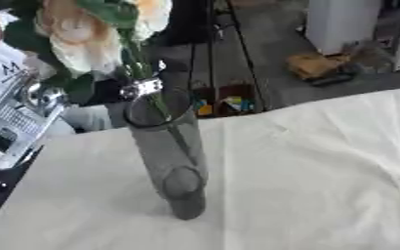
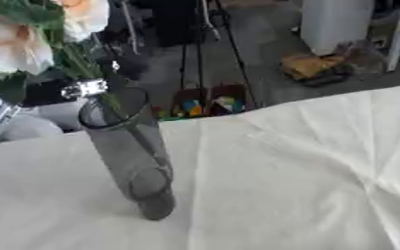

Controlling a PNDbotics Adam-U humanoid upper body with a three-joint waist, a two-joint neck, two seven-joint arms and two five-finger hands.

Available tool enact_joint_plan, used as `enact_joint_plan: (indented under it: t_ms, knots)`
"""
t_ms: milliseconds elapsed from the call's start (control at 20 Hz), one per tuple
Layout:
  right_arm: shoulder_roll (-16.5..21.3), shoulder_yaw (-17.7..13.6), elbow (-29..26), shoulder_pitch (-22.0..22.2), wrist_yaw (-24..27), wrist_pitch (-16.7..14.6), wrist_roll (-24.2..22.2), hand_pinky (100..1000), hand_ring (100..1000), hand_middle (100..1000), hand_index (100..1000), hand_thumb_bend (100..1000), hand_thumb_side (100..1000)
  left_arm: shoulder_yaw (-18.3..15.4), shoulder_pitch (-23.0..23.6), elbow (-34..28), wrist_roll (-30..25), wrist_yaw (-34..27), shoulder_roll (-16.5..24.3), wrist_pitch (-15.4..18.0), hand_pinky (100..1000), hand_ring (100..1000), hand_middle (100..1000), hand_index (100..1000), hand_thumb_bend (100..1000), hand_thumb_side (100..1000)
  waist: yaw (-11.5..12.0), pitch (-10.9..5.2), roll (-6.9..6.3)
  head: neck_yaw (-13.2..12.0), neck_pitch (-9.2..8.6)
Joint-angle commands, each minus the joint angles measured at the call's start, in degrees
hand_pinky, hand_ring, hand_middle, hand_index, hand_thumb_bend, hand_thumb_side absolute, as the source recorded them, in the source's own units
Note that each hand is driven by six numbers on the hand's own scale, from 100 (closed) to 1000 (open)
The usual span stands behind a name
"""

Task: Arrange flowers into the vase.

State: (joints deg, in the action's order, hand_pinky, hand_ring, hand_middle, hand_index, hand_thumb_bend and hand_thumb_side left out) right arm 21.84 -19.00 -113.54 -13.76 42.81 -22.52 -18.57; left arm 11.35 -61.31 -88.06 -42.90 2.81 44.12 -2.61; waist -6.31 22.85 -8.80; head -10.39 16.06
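We saw a smoky glass cylinder vase standing left of centre on the creased white cloth. Soft peach flowers had green stems inside its mouth. Our left hand showed at the rim; it was gripping the stems.

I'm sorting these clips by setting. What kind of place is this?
Probably a lab or workshop, not a home. A table under a creased white cloth holds a grey glass vase with flowers; behind it are bare floor, black stand legs and a white machine.
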Motion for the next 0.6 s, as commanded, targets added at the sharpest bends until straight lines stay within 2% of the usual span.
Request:
enact_joint_plan:
  t_ms: [50,600]
  knots:
    - [0.65,-0.05,-1.05,-0.12,-0.47,0.19,0.35,605,725,609,741,100,1000,-1.35,-1.59,-0.21,-1.41,-1.41,2.57,-0.36,1000,1000,1000,1000,100,1000,0.16,-1.83,0.36,0.15,0.08]
    - [0.68,0.18,-1.05,0.06,-0.69,0.98,0.74,606,725,608,742,100,1000,-1.80,-2.23,-0.26,-1.75,-3.92,3.03,-1.16,1000,1000,1000,1000,100,1000,0.39,-2.64,0.16,0.16,0.37]
